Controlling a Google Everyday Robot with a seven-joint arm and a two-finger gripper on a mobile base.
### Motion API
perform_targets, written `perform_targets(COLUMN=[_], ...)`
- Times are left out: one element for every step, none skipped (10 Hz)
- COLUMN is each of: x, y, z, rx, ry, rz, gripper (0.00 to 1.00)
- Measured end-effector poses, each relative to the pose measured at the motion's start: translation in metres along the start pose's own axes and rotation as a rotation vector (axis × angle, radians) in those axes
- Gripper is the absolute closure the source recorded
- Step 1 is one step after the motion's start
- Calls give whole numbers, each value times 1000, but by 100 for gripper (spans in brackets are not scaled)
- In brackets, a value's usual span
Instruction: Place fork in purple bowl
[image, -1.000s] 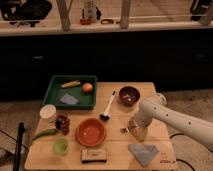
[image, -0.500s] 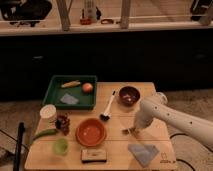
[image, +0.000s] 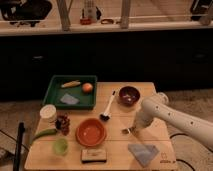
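Note:
The purple bowl stands at the back right of the wooden table, with something small inside it. A small silvery fork shows low over the table, in front of the bowl and right of the orange bowl. My gripper is at the end of the white arm, which reaches in from the right. It sits right at the fork, close to the tabletop. I cannot tell whether it holds the fork.
A white-handled brush lies left of the purple bowl. An orange bowl, a green cup, a white cup, a sponge and a blue cloth are on the table. A green tray holds food at the back left.
The arm's elbow has shifted a little. I cannot tell whether the gripper has closed on the fork. The other objects have not moved.

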Motion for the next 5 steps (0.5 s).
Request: perform_targets(x=[4, 18, 22, 25, 26], y=[1, 2, 0, -2, -4], z=[-2, -13, -23, -33, -38], rx=[8, 45, 68, 90, 103], ry=[-6, -23, -32, -37, -39], rz=[6, 24, 29, 34, 37], gripper=[100, 100, 100, 100, 100])
